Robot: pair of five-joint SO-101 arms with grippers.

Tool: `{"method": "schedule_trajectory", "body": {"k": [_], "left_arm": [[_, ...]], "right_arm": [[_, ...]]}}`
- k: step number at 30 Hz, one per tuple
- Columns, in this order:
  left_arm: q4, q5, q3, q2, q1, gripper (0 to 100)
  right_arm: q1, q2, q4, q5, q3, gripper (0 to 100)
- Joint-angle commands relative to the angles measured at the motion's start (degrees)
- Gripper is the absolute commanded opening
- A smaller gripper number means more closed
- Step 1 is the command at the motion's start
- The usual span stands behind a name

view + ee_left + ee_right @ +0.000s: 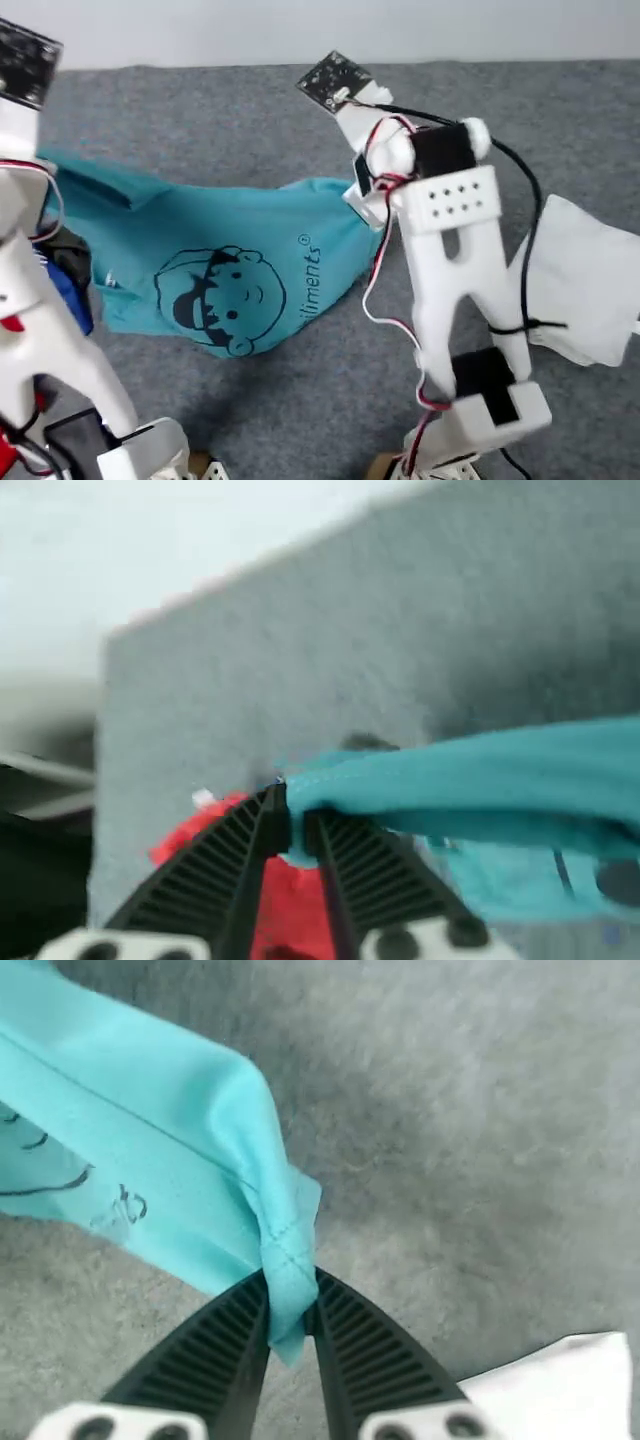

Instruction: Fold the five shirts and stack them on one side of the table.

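The left pincer (290, 806) is almost fully closed. Its two black ribbed fingers (225, 865) nip a bunched hem of the teal cotton shirt with a dark line-drawn cartoon face on its front (480, 780), and only the thickness of the cloth keeps them apart. From this grip the teal fabric runs off sideways as a taut band, above the grey felt-like surface (350, 630). A crumpled piece of red cloth (195, 832) lies under and just behind the fingers.

The right pincer (290, 1282) is equally narrow. It is clamped on a folded, stitched corner of the same teal shirt (150, 1140), and a small tip of fabric pokes down between the fingers. The grey surface (480, 1110) lies beneath. A corner of a white fabric shirt (570, 1380) lies on the surface near this pincer but apart from it.

From above, the teal shirt (220, 270) spreads between the two arms with its printed face upward and its middle sagging. It casts a shadow on the surface (200, 110) along its lower edge. The left arm (40, 330) holds one end and the right arm (450, 260) the other. The white shirt (580, 290) lies rumpled on the far side of the right arm, well apart from the teal one. A patch of blue cloth (72, 295) shows against the left arm.
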Motion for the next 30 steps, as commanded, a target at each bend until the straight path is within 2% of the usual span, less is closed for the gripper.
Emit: {"method": "schedule_trajectory", "body": {"k": [1,9,11,14,16,23,30], "left_arm": [[0.9,-4.0,6.9,-0.3,-0.4,0],[0.2,-13.7,20.7,-0.4,-0.5,0],[0.2,-14.1,21.1,-0.4,-0.5,0],[0.1,-14.1,21.1,-0.4,-0.5,0],[-0.3,-14.2,21.1,-0.4,-0.4,0],[-2.3,-14.2,21.2,-0.3,-0.3,0],[-2.3,-14.2,21.2,-0.3,-0.3,0]], "right_arm": [[0.1,4.1,1.2,-0.6,-2.9,1.3],[0.1,11.1,2.7,0.6,-0.1,2.0],[0.2,9.1,2.8,1.1,1.2,7.9],[0.7,3.8,2.8,-1.1,2.6,23.2],[0.7,0.8,2.7,-1.4,2.5,28.4],[-0.5,2.2,2.4,0.5,2.5,28.4],[-9.3,6.7,2.7,0.5,2.6,28.5]]}}
